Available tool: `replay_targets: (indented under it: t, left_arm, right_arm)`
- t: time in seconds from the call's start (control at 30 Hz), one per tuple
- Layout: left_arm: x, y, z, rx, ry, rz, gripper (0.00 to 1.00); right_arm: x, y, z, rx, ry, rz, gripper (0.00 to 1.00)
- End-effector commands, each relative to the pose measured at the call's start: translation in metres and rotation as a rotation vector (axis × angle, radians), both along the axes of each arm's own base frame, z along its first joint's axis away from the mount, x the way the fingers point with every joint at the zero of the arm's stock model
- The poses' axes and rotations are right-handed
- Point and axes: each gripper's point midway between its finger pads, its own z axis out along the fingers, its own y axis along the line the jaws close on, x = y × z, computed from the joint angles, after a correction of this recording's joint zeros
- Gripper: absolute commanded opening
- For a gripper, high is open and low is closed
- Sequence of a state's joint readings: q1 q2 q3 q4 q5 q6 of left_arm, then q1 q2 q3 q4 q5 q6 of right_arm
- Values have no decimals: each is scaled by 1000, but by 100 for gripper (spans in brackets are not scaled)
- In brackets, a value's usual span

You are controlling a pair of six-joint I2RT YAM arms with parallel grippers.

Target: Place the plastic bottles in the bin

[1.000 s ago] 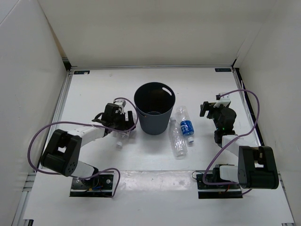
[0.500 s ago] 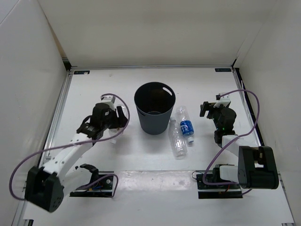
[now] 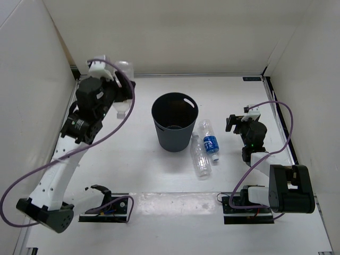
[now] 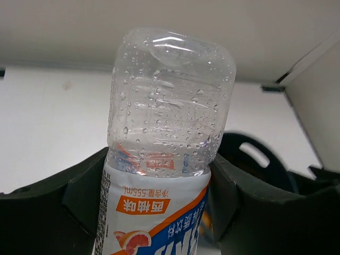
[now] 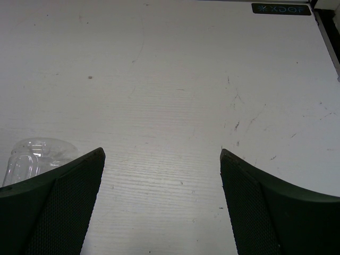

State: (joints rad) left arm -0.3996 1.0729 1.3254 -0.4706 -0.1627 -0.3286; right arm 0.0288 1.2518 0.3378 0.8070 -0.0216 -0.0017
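Observation:
My left gripper (image 3: 118, 90) is raised high at the back left, shut on a clear bottle with a multicoloured label (image 3: 121, 103). In the left wrist view the bottle (image 4: 170, 127) stands between the jaws, base up. The dark grey bin (image 3: 175, 121) stands mid-table, right of that gripper; its rim shows in the left wrist view (image 4: 255, 159). A blue-label bottle (image 3: 209, 139) and a plain clear bottle (image 3: 199, 158) lie right of the bin. My right gripper (image 3: 237, 122) is open, low over the table right of them. A clear bottle's end shows in the right wrist view (image 5: 32, 156). The orange bottle is the one in my left gripper.
White walls enclose the table on three sides. The left arm's purple cable (image 3: 126, 109) loops beside the held bottle. A dark sticker (image 5: 280, 9) marks the table's back right corner.
My left arm has lifted the multicoloured-label bottle from the table left of the bin and swung it up and back to the far left. The right arm has not moved.

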Motion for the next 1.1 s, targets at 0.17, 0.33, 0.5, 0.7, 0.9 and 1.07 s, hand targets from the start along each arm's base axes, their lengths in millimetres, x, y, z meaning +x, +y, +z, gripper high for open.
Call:
replay_targets:
  t: [0.17,0.33,0.5,0.7,0.9,1.07]
  left_arm:
    - [19,-94,50,-82,-164,-283,55]
    - [11,-145,58,-138,-296,-411,56]
    - [18,-186,18,-92,-257,-479,61]
    - [25,-204,-5,-95,-254,-505,68]
    - [27,-208,-11,-106,-259,-507,71]
    - [25,-208,-13,-99,-256,-517,87]
  right_arm:
    - [8,1,16,5,-50,-10,90]
    - [7,0,16,4,-48,-9,90]
    - [8,1,17,5,-51,-10,90]
    - [8,0,17,5,-50,-11,90]
    - [8,-1,16,4,-48,-12,90]
    - [8,-1,16,5,-47,-14,90]
